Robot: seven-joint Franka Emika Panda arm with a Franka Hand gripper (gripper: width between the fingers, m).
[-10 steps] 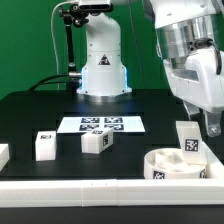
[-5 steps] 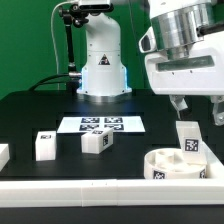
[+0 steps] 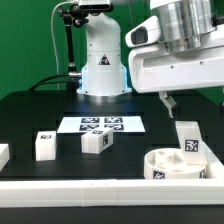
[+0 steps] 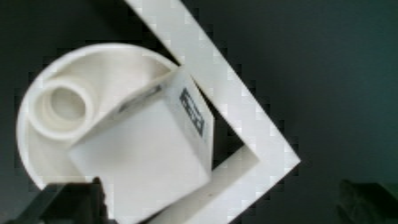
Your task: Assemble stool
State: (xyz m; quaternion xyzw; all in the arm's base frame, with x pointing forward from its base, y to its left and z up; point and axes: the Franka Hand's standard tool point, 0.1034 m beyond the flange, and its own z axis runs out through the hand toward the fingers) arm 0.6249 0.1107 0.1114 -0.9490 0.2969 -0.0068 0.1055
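Gripper (image 3: 192,102): hangs high over the exterior view's right part of the black table (image 3: 40,110), above the seat and well clear of it. Stands open and grips nothing. Shows one dark finger (image 3: 167,100) pointing down in the exterior view, the other lost at the picture's edge. In the wrist view, shows a dark fingertip to one side of a block and a fainter shape to the other, neither touching it.

Seat (image 3: 160,160): lies flat at the near right of the table, just behind the border rail (image 3: 90,190). Low, round, ring-shaped and white, with a tag on its near wall.

Leaning leg block (image 3: 188,140): leans tilted at the right of the seat, tag toward the camera. Touches the seat; whether inside the ring or on its rim, cannot tell. In the wrist view, overlaps part of the seat, right under the camera.

Middle leg block (image 3: 97,142): sits tilted near the table's centre, just in front of the marker board (image 3: 101,125).

Left leg block (image 3: 44,146): stands upright to the exterior view's left of the middle one, apart from it.

Border rail's left arm: cut off at the exterior view's left border.

Robot base (image 3: 102,60): stands white at the far centre, behind the marker board.
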